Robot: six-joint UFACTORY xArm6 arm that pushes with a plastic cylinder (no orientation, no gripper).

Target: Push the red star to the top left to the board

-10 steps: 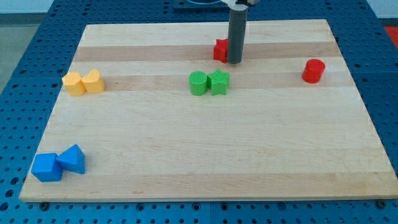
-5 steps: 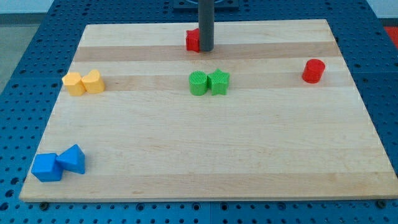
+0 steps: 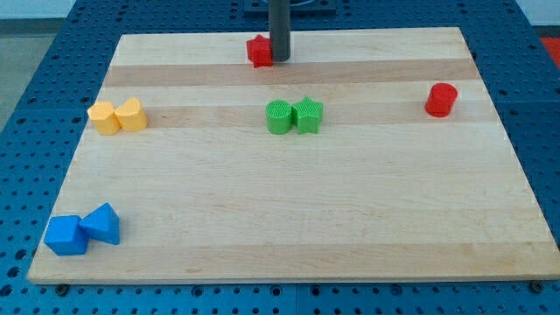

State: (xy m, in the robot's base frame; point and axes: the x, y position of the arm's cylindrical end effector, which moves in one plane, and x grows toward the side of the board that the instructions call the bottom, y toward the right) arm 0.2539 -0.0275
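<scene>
The red star (image 3: 258, 51) lies near the board's top edge, a little left of the middle. My tip (image 3: 279, 59) stands right against the star's right side, and the rod hides part of the star. The board's top-left corner (image 3: 122, 39) is well to the left of the star.
A red cylinder (image 3: 441, 100) sits at the right. A green cylinder (image 3: 278, 116) and a green star (image 3: 308, 115) touch in the middle. Two yellow blocks (image 3: 117, 115) sit at the left. A blue cube (image 3: 66, 235) and a blue pyramid-like block (image 3: 102, 224) sit at the bottom left.
My tip has slid left and slightly up along the top of the board, pushing the red star leftward with it. The other blocks have not moved.
</scene>
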